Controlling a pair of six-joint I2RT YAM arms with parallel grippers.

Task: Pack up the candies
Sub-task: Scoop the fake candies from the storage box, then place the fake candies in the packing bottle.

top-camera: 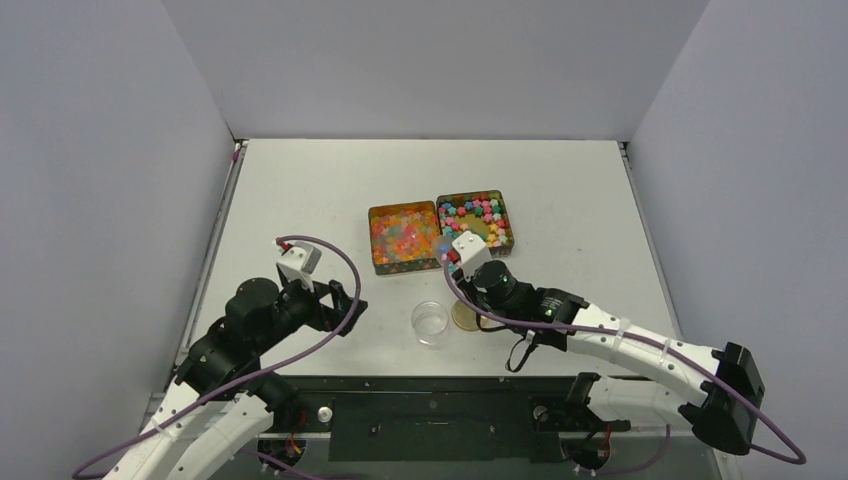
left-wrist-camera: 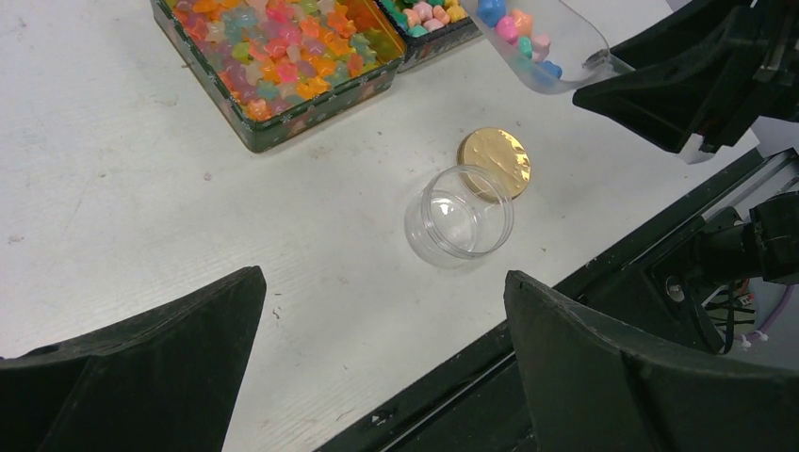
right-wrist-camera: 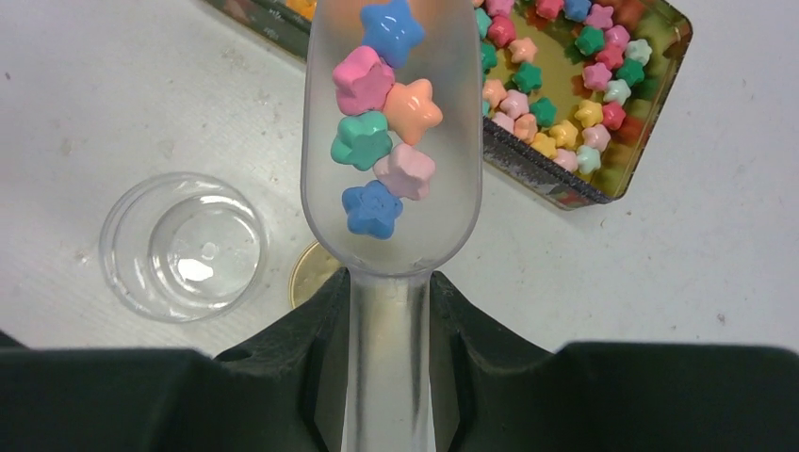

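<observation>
My right gripper [right-wrist-camera: 391, 311] is shut on the handle of a clear plastic scoop [right-wrist-camera: 391, 141] that holds several opaque star candies [right-wrist-camera: 382, 141], blue, pink, green and peach. The scoop hangs above the near edge of the right tin [top-camera: 500, 205] of opaque candies [right-wrist-camera: 565, 104]. The left tin [top-camera: 372, 228] holds glossy orange, red and yellow candies [left-wrist-camera: 273, 52]. A small clear jar [top-camera: 431, 322] stands empty, left of the scoop; it also shows in the right wrist view [right-wrist-camera: 184, 247]. My left gripper [left-wrist-camera: 382, 320] is open and empty, near the jar [left-wrist-camera: 460, 226].
A flat round gold lid [left-wrist-camera: 496, 163] lies on the table against the jar's right side, partly under the scoop [right-wrist-camera: 311, 273]. The black base rail [top-camera: 430, 410] runs along the table's near edge. Grey walls enclose the table.
</observation>
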